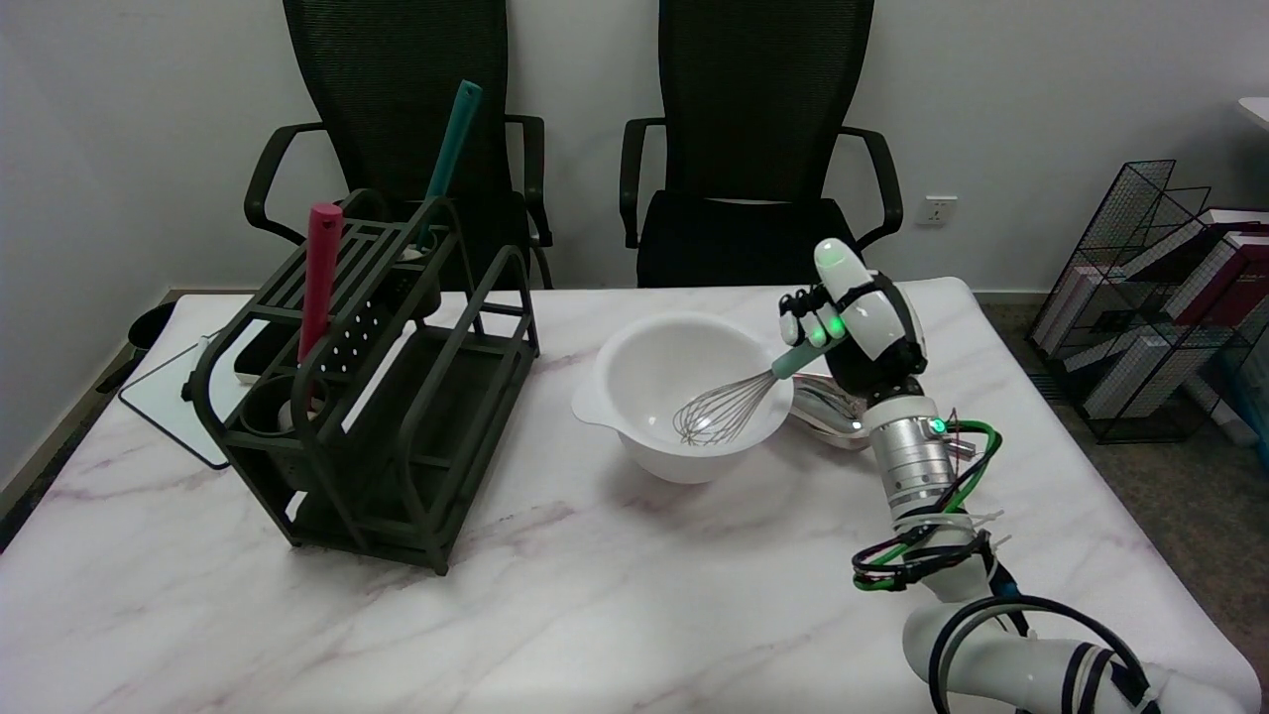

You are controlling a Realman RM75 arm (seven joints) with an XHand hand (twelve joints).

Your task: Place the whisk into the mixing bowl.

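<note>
Head view: the white mixing bowl (684, 392), smooth, round plastic with a flat pouring lip on its left side, stands on a marble-patterned table (595, 595) with pale grey and pink veins. The whisk (729, 405), a balloon of thin steel wires on a mint-green handle, slants down into the bowl, its wire head inside against the bowl's right inner wall. The right hand (858, 322), glossy white shells over black parts with a green light glowing on it, is just right of the bowl's rim, its fingers closed around the whisk's handle. Right of the bowl, behind the wrist, lies a shiny metal utensil (828, 407) whose kind I cannot tell. Left of the bowl stands a dark green metal rack (397, 397) of bars and a perforated plate; a red handle (319, 273) and a teal handle (448, 159) stick up from it. Two black mesh office chairs (753, 149) stand beyond the bowl. No readable writing shows.
</note>
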